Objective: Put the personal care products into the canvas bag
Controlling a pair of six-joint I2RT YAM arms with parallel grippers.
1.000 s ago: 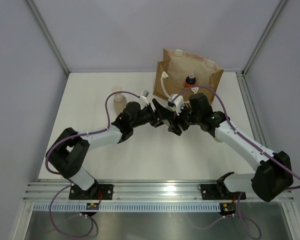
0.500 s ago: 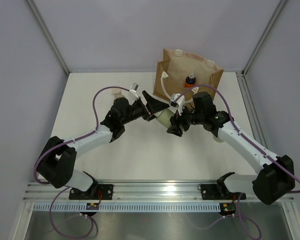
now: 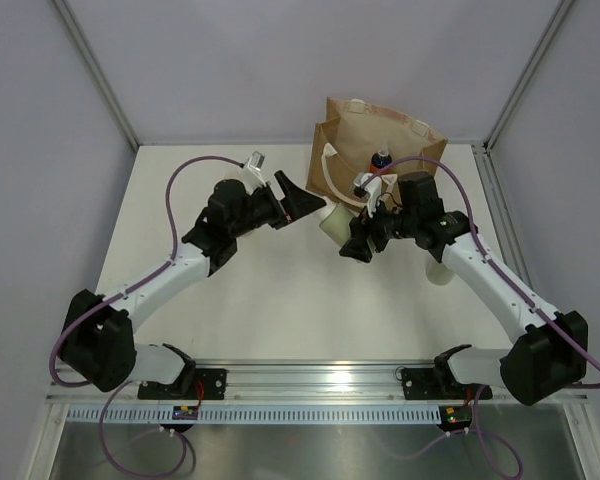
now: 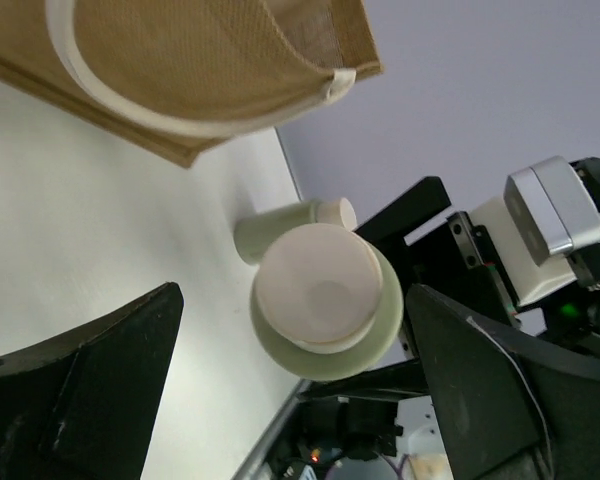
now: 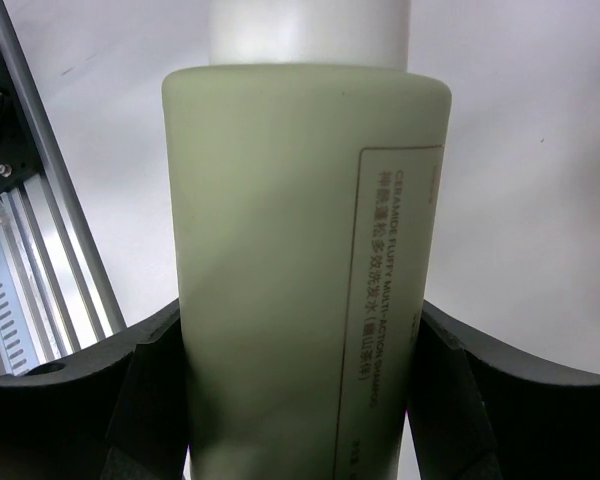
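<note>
My right gripper is shut on a pale olive cream-capped bottle and holds it off the table, just in front of the canvas bag. The right wrist view shows the bottle gripped between both fingers. My left gripper is open and empty, just left of the bottle's cap. A second olive bottle stands on the table by my right arm and also shows in the left wrist view. A small orange bottle stands inside the bag. The other products are hidden.
The bag stands at the table's far edge, its white rope handle hanging on the near side. Grey walls and metal frame posts enclose the table. A rail runs along the near edge.
My left gripper let go of the olive bottle and drew back up and to the left. My right gripper kept the bottle and rose slightly.
</note>
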